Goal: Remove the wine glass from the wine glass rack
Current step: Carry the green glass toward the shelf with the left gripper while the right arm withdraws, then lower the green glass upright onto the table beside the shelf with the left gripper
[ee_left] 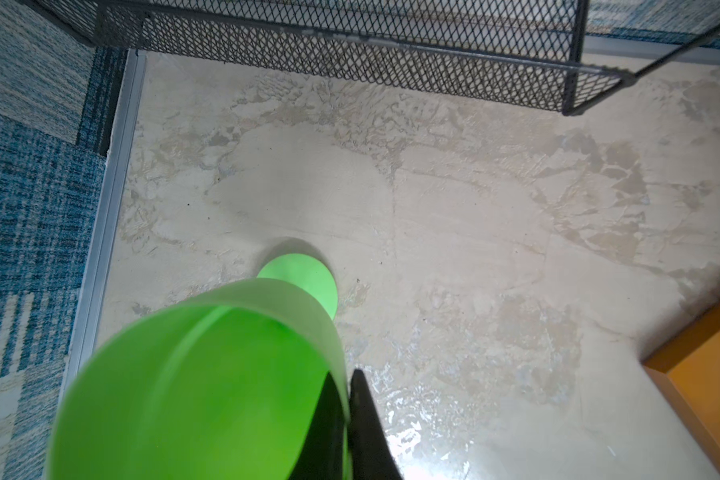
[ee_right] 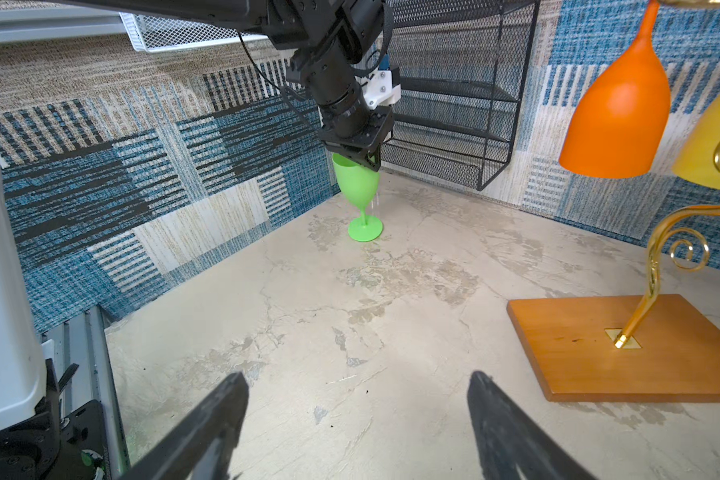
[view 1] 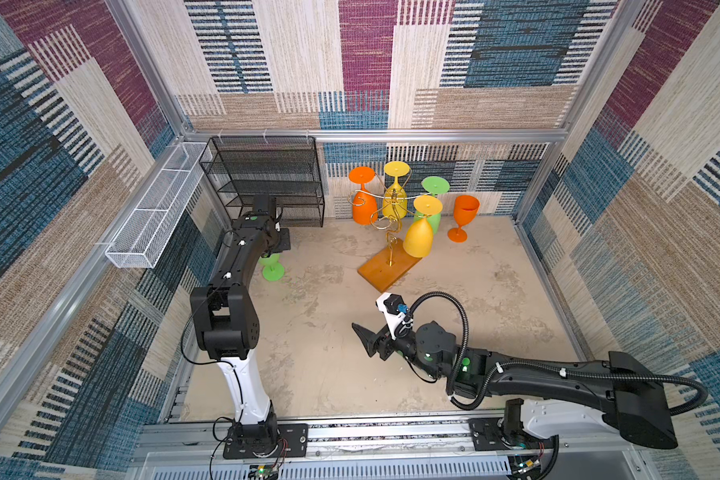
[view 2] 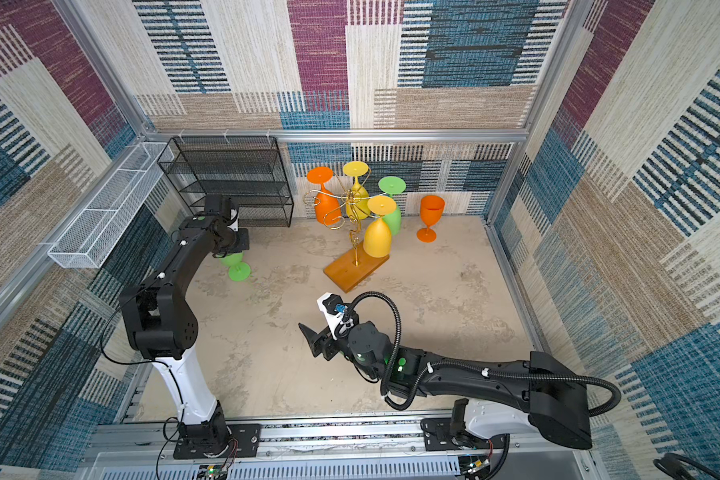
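Note:
A green wine glass [view 1: 273, 272] [view 2: 239, 272] [ee_right: 356, 183] stands upright at the table's left, its foot on or just over the surface. My left gripper [ee_right: 360, 156] [ee_left: 347, 382] is shut on its rim, one finger inside the bowl [ee_left: 204, 395] and one outside. The gold wire wine glass rack [view 1: 387, 266] [view 2: 356, 268] [ee_right: 599, 345] stands mid-table on its wooden base, with several glasses hanging upside down from it, a yellow one [view 1: 419, 232] nearest. My right gripper [view 1: 364, 338] [view 2: 310, 336] [ee_right: 358, 376] hangs open and empty over bare table in front of the rack.
A black mesh shelf unit [view 1: 266, 178] [ee_left: 391, 54] stands at the back left, close behind the left gripper. On the left wall hangs a white wire tray [view 1: 154, 216]. To the right of the rack, an orange glass [view 1: 462, 216] stands upright on the table.

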Robot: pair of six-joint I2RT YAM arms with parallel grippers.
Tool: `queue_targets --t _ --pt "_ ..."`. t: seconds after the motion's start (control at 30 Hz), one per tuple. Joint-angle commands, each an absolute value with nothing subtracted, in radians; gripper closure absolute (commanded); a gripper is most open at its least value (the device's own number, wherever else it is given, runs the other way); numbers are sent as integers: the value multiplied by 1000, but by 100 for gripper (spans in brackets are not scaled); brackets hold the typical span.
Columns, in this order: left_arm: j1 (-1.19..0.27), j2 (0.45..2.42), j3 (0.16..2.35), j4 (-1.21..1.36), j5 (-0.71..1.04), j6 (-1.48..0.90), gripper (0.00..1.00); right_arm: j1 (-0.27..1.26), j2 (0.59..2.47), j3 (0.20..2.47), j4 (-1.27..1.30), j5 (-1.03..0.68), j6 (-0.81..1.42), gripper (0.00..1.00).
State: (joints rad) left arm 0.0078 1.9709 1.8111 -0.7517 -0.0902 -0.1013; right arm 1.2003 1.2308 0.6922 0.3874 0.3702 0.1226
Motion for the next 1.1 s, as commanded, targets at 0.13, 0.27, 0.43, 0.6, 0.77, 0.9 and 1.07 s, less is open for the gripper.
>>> queue_targets --t 0.13,0.27,0.43,0.6,0.77,0.9,1.07 --pt "14 1974 1816 -731 -80 -123 100 1200 1250 718 410 379 114 15" --pt "20 1976 1835 -733 -78 -121 100 1201 1252 722 407 376 120 15" --pt "24 1985 1869 -733 -67 -126 100 1200 1257 727 405 379 120 15" --pt "24 1991 1896 -736 -56 -134 100 1201 1261 730 401 380 124 15" --pt "24 1978 1889 -727 -53 -135 100 1201 1260 730 400 385 124 15" --pt "24 1969 1885 -724 -50 -141 100 1201 1267 730 402 384 123 15" --pt "26 1948 1876 -717 -45 -149 100 1200 1273 734 405 382 117 15"
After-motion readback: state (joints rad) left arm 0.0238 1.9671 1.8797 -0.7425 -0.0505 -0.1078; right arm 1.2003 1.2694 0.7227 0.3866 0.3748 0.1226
